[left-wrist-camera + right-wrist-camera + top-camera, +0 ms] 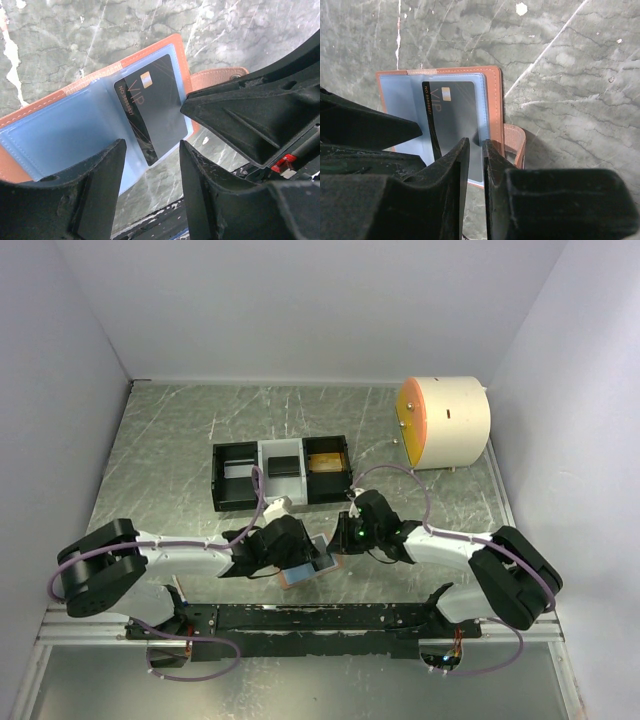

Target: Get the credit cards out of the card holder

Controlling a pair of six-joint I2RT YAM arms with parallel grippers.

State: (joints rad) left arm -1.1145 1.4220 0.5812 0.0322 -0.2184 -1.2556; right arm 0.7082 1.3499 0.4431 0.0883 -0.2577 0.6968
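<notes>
- Black fingers of the left pincer (150,150) stand apart with nothing between them. They hover over the near edge of the open card holder (55,135), which lies flat on the marbled counter (225,30) between the two arms.
- Pale blue pocket panels face up. The dark grey card (150,110), marked VIP, sits in the right-hand panel.
- The card's long axis runs away from the left pincer, leaning slightly. In the left wrist view its near short end falls in line with the gap between those fingers.
- The right pincer (476,145) is drawn nearly together at the holder's right edge, beside the tab (515,140). It appears to pinch that edge and pin it down.
- Judgement: both arms are at the holder, but the left one is placed to draw the card out along its length.
</notes>
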